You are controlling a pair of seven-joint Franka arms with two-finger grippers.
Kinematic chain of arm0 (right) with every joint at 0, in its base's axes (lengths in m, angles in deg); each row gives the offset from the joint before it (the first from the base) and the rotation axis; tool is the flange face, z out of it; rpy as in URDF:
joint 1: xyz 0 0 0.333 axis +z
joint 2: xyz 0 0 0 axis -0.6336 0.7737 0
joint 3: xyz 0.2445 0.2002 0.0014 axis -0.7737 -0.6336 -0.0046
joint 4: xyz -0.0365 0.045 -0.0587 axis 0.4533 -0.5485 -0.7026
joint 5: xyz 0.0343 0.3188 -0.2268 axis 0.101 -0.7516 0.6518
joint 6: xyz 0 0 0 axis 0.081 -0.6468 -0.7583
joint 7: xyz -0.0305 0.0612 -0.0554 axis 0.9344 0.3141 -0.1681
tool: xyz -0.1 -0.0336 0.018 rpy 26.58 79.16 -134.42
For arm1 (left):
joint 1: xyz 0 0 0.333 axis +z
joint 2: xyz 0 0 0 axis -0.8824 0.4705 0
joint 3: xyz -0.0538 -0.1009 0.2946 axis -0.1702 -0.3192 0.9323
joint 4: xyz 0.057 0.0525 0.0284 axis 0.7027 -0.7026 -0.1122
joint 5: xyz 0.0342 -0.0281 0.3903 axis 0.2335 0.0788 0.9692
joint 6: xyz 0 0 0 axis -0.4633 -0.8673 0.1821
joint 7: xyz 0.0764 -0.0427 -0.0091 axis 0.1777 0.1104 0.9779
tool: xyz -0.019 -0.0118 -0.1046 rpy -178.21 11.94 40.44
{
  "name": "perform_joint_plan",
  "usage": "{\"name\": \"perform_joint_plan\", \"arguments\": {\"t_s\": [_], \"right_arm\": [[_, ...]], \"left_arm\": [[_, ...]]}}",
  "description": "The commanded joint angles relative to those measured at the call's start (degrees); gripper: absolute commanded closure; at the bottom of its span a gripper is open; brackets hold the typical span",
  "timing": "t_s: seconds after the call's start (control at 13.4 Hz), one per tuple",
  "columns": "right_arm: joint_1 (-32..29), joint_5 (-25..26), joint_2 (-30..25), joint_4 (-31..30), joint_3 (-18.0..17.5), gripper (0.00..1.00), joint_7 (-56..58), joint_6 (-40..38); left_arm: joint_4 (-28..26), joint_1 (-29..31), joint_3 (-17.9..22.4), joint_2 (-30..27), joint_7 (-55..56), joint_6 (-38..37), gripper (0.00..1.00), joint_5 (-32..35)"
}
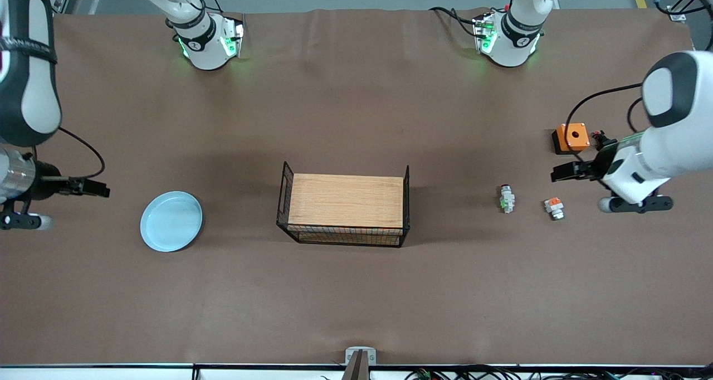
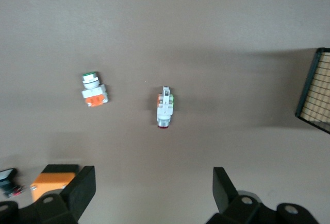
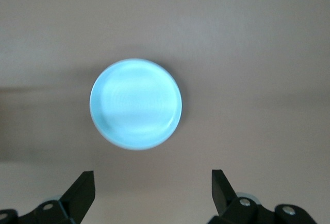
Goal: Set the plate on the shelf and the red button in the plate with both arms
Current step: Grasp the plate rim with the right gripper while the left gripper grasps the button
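Observation:
The pale blue plate (image 1: 171, 221) lies flat on the brown table toward the right arm's end; it also shows in the right wrist view (image 3: 135, 104). My right gripper (image 1: 100, 190) hangs open and empty over the table beside the plate, apart from it (image 3: 152, 193). The red button (image 1: 506, 198) lies on its side toward the left arm's end, white body with a green patch and a dark-red cap (image 2: 164, 107). My left gripper (image 1: 560, 172) (image 2: 153, 193) is open and empty over the table, next to the orange box, apart from the button.
A black wire basket with a wooden top (image 1: 345, 204) stands mid-table, its corner in the left wrist view (image 2: 317, 92). A small white piece with an orange-red block (image 1: 553, 208) (image 2: 93, 90) lies beside the button. An orange box with a hole (image 1: 572, 137) (image 2: 51, 180) sits farther from the front camera.

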Motion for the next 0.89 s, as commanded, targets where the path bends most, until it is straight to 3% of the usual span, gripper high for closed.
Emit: {"name": "perform_joint_plan", "arguments": {"t_s": [0.0, 0.15, 0.52, 0.82], "right_arm": [[-1.95, -0.09, 2.64, -3.26, -0.52, 0.0, 3.19, 8.18], [-3.01, -0.26, 4.58, -5.99, -0.6, 0.0, 6.08, 15.21], [-4.59, -2.2, 6.52, -16.62, -0.78, 0.0, 8.21, 30.6], [-4.68, -4.03, 9.41, -18.83, -0.95, 0.0, 12.16, 36.77]], "left_arm": [[-6.86, -2.54, 0.19, -0.61, 1.93, 7.34, 0.0, 0.13], [-9.51, -3.51, 0.19, 1.05, 2.1, 11.47, 0.0, 1.18], [-9.87, -4.92, 0.1, 9.22, 2.02, 20.36, 0.0, 5.49], [-10.04, -5.36, 0.01, 12.66, 1.67, 24.14, 0.0, 6.02]]}}
